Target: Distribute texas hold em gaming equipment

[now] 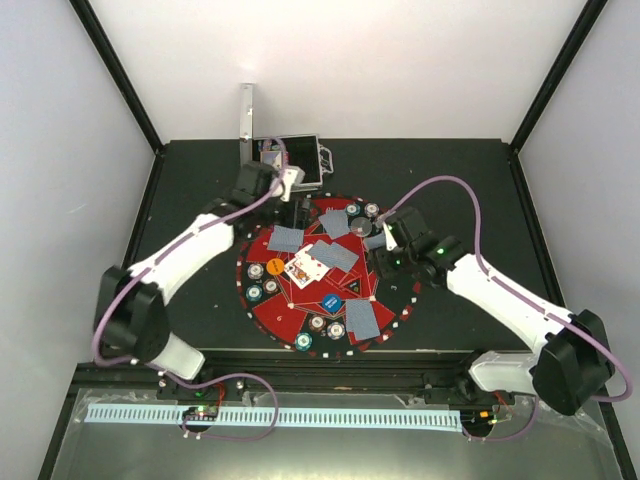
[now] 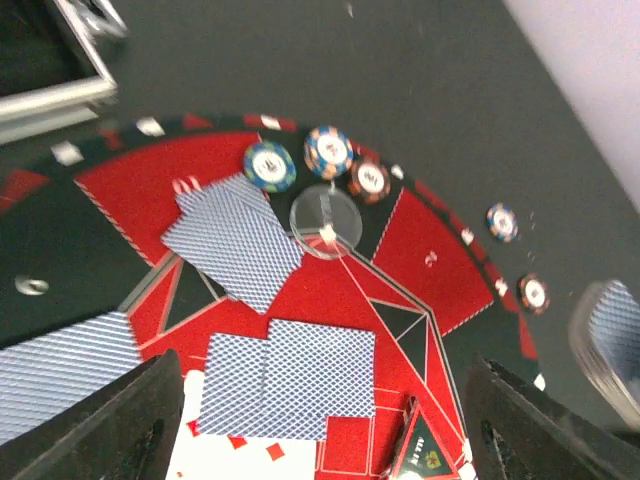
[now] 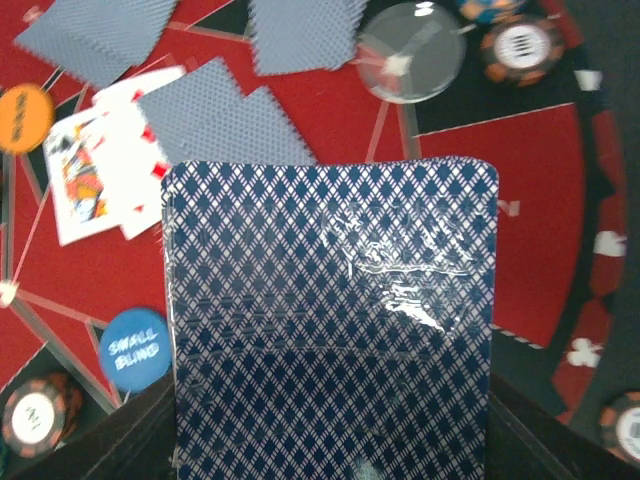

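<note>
The left claw point(image 2: 318, 420) was spread wide with nothing in it. It hung over the far side of the round red and black mat point(image 1: 290, 303), near the silver case point(image 1: 296, 160). Under it lay some cards point(image 2: 290, 385) with their blue backs up. Past them a clear disc point(image 2: 325, 215) sat on the mat. Three chips point(image 2: 328, 150) sat in a row just behind the disc, by the mat's rim.

The right claw point(image 3: 330, 440) was clenched on a pack of cards point(image 3: 330, 310), gripping it by both sides over the mat. The pack looked shiny. Near it on the mat were some face-up cards point(image 3: 95, 180), an orange disc point(image 3: 22, 112) and a blue disc point(image 3: 133, 347). The mat lay on the dark surface point(image 1: 190, 210).
</note>
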You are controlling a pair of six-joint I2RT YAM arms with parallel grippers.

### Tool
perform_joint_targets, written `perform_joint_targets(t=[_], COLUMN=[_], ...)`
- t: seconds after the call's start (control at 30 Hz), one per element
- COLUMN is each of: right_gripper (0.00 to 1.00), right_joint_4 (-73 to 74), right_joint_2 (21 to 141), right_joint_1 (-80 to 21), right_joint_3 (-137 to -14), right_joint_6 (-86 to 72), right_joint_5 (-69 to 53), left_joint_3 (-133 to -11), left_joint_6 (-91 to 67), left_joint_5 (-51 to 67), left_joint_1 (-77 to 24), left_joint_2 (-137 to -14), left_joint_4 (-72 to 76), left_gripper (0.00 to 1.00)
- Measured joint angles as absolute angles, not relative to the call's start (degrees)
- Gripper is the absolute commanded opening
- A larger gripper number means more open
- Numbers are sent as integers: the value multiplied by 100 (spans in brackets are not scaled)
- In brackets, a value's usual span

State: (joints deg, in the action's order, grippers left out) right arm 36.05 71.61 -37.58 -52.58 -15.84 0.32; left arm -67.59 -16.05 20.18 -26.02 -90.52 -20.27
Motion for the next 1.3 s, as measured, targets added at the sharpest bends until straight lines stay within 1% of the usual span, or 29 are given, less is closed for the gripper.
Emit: perform_joint_targets(t=[0.1,0.17,0.3,0.33,0.47,0.6,0.73,0.9,1.07,1.17,1.3], right_gripper=[62,62,62,62,62,62,62,62,66,72,85], right_joint_4=[3642,3642,3642,3640,3531,3413,3297,3133,3085,3026,2886], right_joint_2=[7306,7461,7837,7924,8221,8608,9013,9369,9614,9655,9660], right_joint_1=[-3428,-3107,-2257,-2014,-1085,-508,-154,86,128,128,126], right_joint_3=[-5452,-5548,-5568,-5568,-5513,-5481,-5461,-5393,-5258,-5258,-5221], right_joint_6=[-1699,-1782,-1922,-1962,-2119,-2202,-2248,-2290,-2355,-2412,-2456], right_joint_5=[165,266,438,478,587,683,703,635,589,661,705], left_joint_3=[-6471,-6154,-5640,-5555,-5107,-4571,-4563,-4565,-4563,-4563,-4563], left_joint_6=[-1557,-1503,-1278,-1201,-1022,-996,-869,-746,-696,-679,-652], left_joint_5=[2095,2147,2239,2259,2209,2078,1874,1634,1505,1472,1422], left_joint_1=[-2217,-1719,-617,-316,593,790,825,829,829,829,829], left_joint_2=[-8215,-7679,-6805,-6598,-5725,-5190,-5227,-5251,-5251,-5251,-5251], left_joint_4=[-2014,-2097,-2453,-2558,-2679,-2578,-2633,-2733,-2764,-2766,-2768], left_gripper=[87,91,95,97,98,98,98,98,98,98,98])
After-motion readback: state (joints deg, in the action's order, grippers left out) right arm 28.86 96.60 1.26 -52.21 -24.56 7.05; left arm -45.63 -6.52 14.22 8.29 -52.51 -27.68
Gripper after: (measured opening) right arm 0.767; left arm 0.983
